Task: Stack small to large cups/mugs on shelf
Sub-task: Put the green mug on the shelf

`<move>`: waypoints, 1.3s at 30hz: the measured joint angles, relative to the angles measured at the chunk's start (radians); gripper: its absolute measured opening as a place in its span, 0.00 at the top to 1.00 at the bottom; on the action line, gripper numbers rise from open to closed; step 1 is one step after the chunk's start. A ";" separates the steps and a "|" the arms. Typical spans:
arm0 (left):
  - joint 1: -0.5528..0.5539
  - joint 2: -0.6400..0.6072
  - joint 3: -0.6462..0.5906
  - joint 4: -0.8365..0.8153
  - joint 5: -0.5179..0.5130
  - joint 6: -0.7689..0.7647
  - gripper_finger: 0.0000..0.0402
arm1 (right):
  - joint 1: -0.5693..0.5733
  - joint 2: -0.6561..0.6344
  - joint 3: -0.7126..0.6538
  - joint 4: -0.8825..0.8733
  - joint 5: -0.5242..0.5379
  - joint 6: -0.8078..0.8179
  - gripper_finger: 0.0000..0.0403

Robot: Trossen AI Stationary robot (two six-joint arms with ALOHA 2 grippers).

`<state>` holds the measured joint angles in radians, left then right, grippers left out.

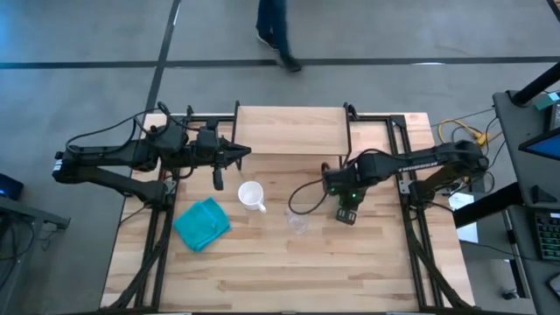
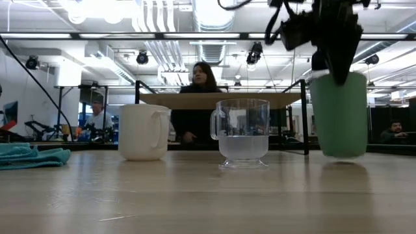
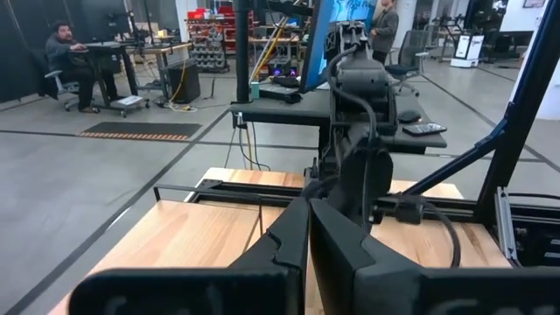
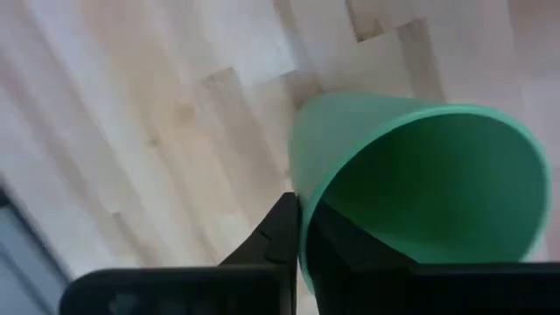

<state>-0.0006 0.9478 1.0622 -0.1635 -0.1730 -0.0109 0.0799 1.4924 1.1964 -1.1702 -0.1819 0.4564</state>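
Bright overhead ceiling lights [image 2: 97, 8] blow out in low view; soft shadows on table [image 2: 195, 195]; green cup [image 4: 420, 184] blurry up close.

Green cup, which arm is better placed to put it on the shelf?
Right. The right gripper already pinches the green cup by its rim. The left gripper waits apart, shut and empty.

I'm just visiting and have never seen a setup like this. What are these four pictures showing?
Two dark robot arms work at a wooden table. One picture looks straight down, one looks level across the tabletop, and two come from cameras on the arms' wrists. The right hand pinches the rim of a green cup, which appears slightly off the table. On the table stand a white mug and a clear glass cup, with a teal cloth beside them. The low wooden shelf at the back carries nothing. The left hand, fingers shut, waits near the shelf's left end. People are visible in the room behind.
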 joint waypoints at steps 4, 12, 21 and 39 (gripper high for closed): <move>0.000 0.000 0.000 0.000 0.000 0.001 1.00 | 0.000 -0.006 0.136 -0.136 0.040 -0.016 0.98; 0.000 0.000 0.000 0.007 0.000 0.001 1.00 | -0.020 -0.004 0.479 -0.291 0.277 -0.084 0.98; 0.000 0.000 0.000 0.024 -0.003 0.025 1.00 | -0.128 0.024 0.733 -0.377 0.496 -0.261 0.98; 0.000 0.000 0.000 0.024 -0.044 0.026 1.00 | -0.458 0.209 0.876 -0.401 0.358 -0.581 0.98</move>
<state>-0.0002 0.9474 1.0626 -0.1390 -0.2169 0.0154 -0.3778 1.7014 2.0721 -1.5711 0.1761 -0.1250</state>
